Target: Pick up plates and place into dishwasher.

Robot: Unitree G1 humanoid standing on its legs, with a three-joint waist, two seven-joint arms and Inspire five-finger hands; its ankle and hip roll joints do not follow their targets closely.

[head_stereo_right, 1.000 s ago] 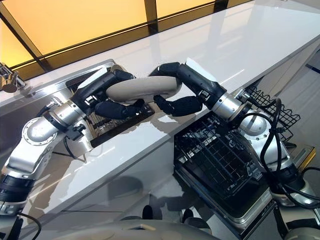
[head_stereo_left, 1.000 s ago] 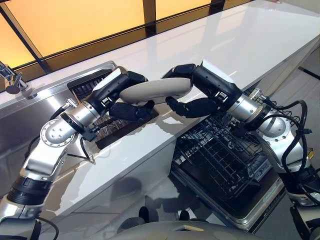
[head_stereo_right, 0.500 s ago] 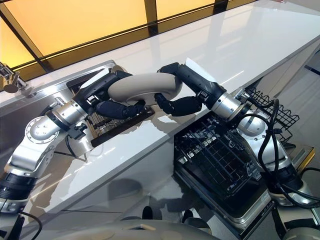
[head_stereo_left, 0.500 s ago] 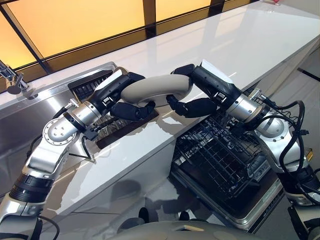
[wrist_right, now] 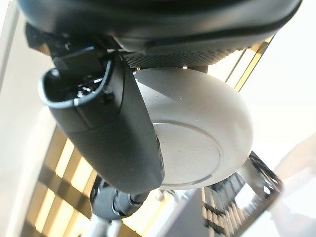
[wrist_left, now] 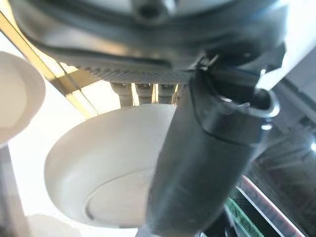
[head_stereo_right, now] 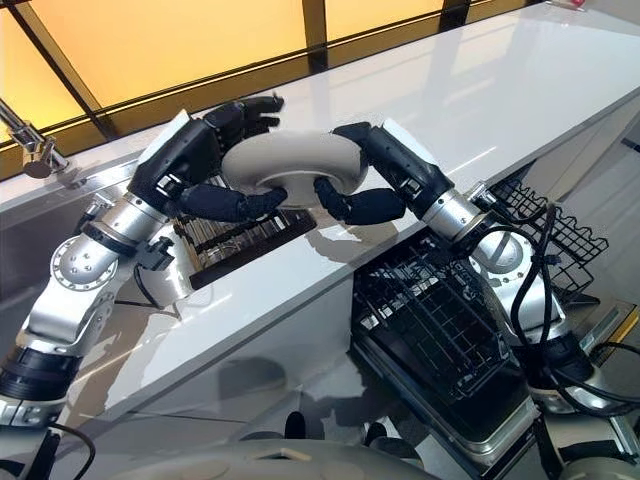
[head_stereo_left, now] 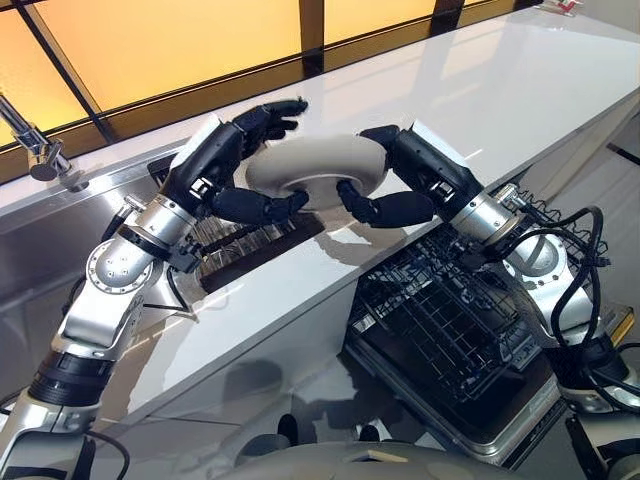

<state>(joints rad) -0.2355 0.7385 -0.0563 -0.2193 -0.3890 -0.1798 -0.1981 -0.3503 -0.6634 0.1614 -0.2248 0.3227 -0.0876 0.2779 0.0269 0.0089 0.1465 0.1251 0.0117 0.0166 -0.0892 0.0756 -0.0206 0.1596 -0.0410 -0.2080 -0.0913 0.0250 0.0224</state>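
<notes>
Held above the glossy white bench (head_stereo_left: 480, 90), the round beige ceramic plate (head_stereo_left: 318, 170) is pinched by the right robot hand while the left robot hand (head_stereo_left: 228, 165) opens, so early release could drop it short of the black wire dishwasher rack (head_stereo_left: 450, 320).

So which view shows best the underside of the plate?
The right wrist view: the plate's round base faces it plainly. The left wrist view shows the base partly, behind the thumb. Both eye views show the plate between both hands, rim mostly.

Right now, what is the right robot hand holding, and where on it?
A beige plate, gripped at its right rim by the right robot hand, the left robot hand's fingers off it, thumbs under it.
</notes>
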